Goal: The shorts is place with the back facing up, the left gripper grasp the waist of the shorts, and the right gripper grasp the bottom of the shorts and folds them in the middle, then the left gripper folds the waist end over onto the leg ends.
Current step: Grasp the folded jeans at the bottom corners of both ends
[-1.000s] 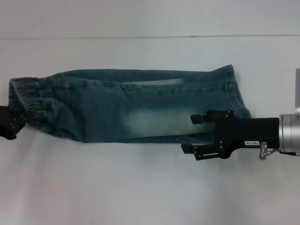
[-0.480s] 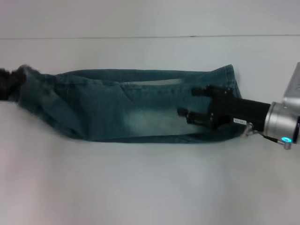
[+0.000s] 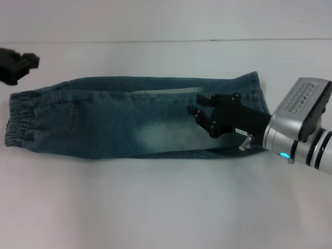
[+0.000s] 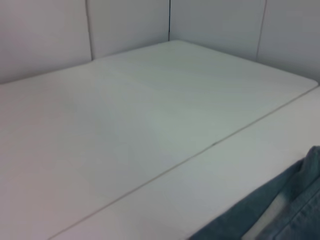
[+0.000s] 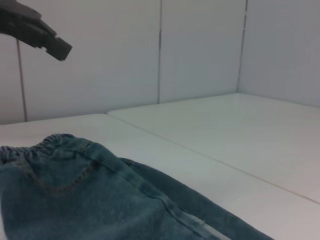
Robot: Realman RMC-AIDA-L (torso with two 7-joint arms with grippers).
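The shorts (image 3: 140,122) lie flat on the white table (image 3: 166,207), folded lengthwise into a long strip that runs side to side across its middle. The waist (image 3: 18,120) is near the table's left edge, the leg ends (image 3: 261,104) toward the right. The right gripper (image 3: 199,110) is over the leg half, fingers apart, holding nothing. The left gripper (image 3: 21,65) hovers beyond the waist, clear of the cloth; whether its fingers are apart I cannot tell.

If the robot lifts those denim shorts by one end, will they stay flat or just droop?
The denim shorts would probably droop: they lie limp and creased on the table. The gathered waist looks stretchy, so it may bunch in a grip. Denim seems fairly heavy, so the free end would likely drag rather than flutter.
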